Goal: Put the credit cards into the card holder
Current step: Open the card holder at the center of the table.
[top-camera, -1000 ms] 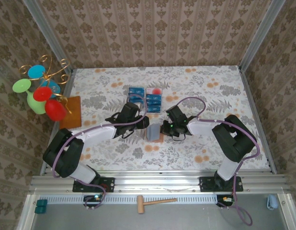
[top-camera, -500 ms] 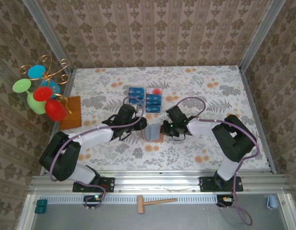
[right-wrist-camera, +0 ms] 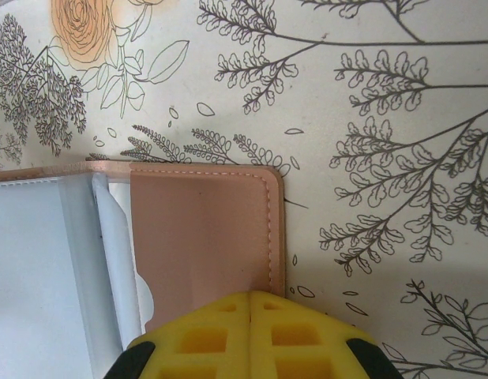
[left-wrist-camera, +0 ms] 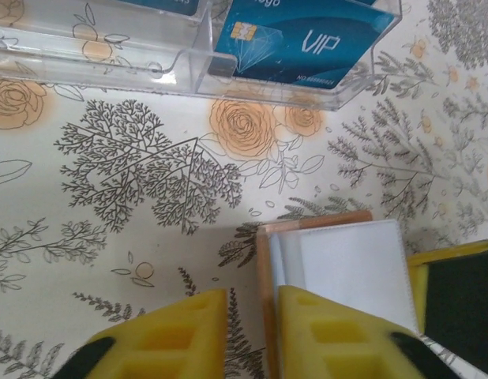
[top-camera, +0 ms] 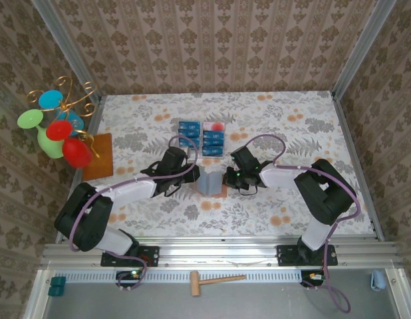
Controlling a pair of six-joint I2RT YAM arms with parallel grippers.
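Note:
The card holder (top-camera: 210, 182) lies open between my two grippers, its left cover standing up on edge. In the left wrist view that cover's brown edge (left-wrist-camera: 264, 300) runs between my left gripper's (left-wrist-camera: 252, 316) yellow fingers, close to the right one, with a gap on the other side; the jaws are open. The right gripper (right-wrist-camera: 250, 304) is shut, tips resting on the holder's flat pinkish-brown right panel (right-wrist-camera: 200, 229). Blue credit cards (top-camera: 213, 138) lie in a clear tray behind; one marked VIP (left-wrist-camera: 299, 39) shows in the left wrist view.
The clear tray (top-camera: 213, 126) has a red dot at its far end, and a second row of cards (top-camera: 187, 127) lies left of it. An orange-brown mat (top-camera: 99, 154) and a stand of coloured shapes (top-camera: 56, 126) sit at the left edge. A wooden mallet (top-camera: 215, 281) lies below the table.
My left gripper has moved slightly to the left, still at the holder. The raised cover still stands on edge. The right gripper has stayed put.

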